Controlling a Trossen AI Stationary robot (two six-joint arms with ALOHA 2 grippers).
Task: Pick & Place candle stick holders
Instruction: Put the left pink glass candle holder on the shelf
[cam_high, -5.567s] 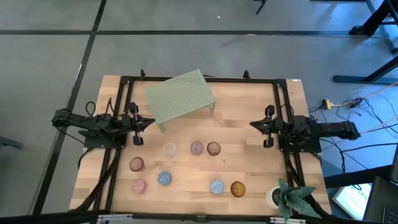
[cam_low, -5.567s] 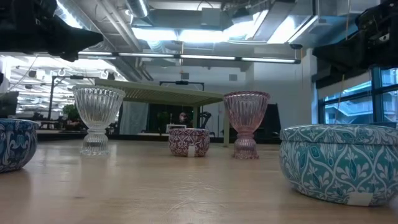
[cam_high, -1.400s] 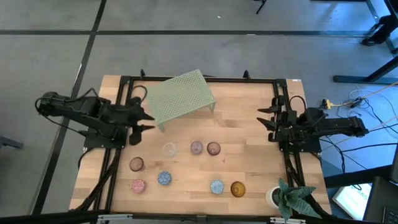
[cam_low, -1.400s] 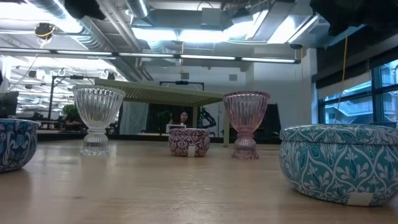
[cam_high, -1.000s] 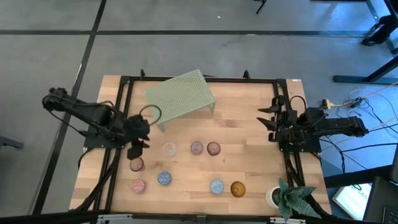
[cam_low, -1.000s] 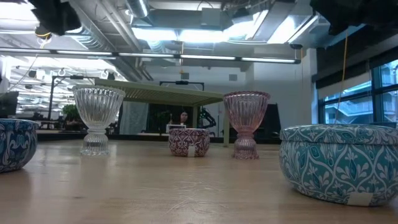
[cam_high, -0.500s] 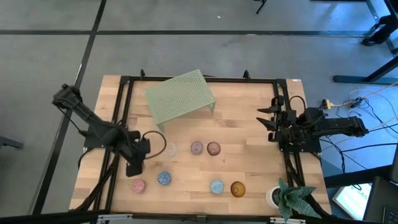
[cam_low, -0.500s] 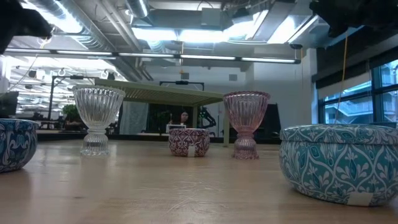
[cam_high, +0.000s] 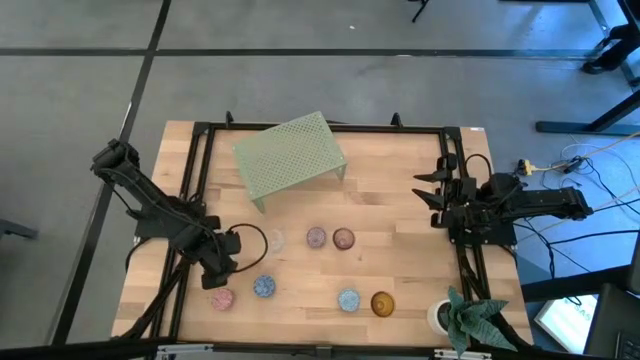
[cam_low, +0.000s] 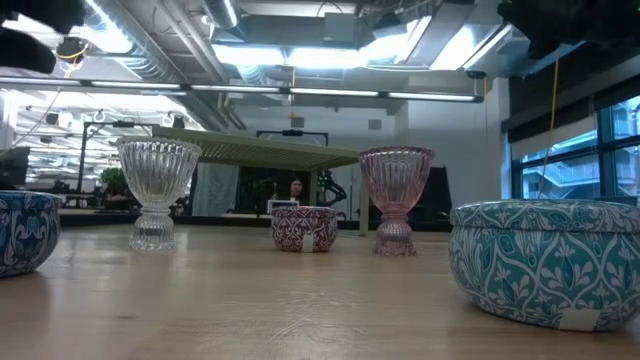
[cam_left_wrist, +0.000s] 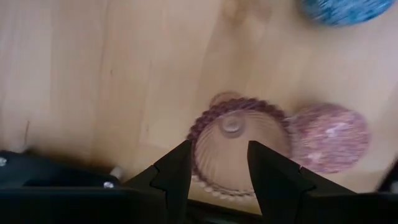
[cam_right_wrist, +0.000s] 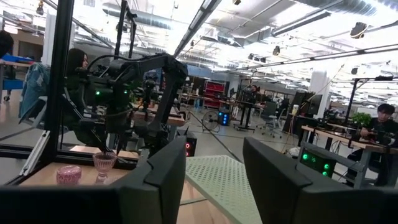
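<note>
Early stage, by the look of it — no holder lifted or placed yet; all holders in view on the wooden surface (cam_high: 390, 200), none on the pale green perforated metal rack (cam_high: 288, 156). Left end effector (cam_left_wrist: 217, 163) directly above the mauve-brown ribbed stemmed glass holder (cam_left_wrist: 239, 144), fingers spread apart to either side of its rim, nothing clamped. Same holder hidden under the arm in the high view, near the surface's left edge. Just beside it: pink patterned round cup (cam_high: 222, 299), then blue patterned cup (cam_high: 264, 286).

Left to do, judging from the layout: the grasp itself, then every remaining piece — clear ribbed stemmed glass (cam_high: 273, 240), two mauve cups (cam_high: 316, 237), second blue cup (cam_high: 348, 299), amber cup (cam_high: 382, 303).

Right end effector (cam_high: 428, 193) parked at the right edge, fingers apart, empty. White pot with green plant (cam_high: 462, 315) in the near right corner, out of the way. Pink cup close enough to be nudged on closing.
</note>
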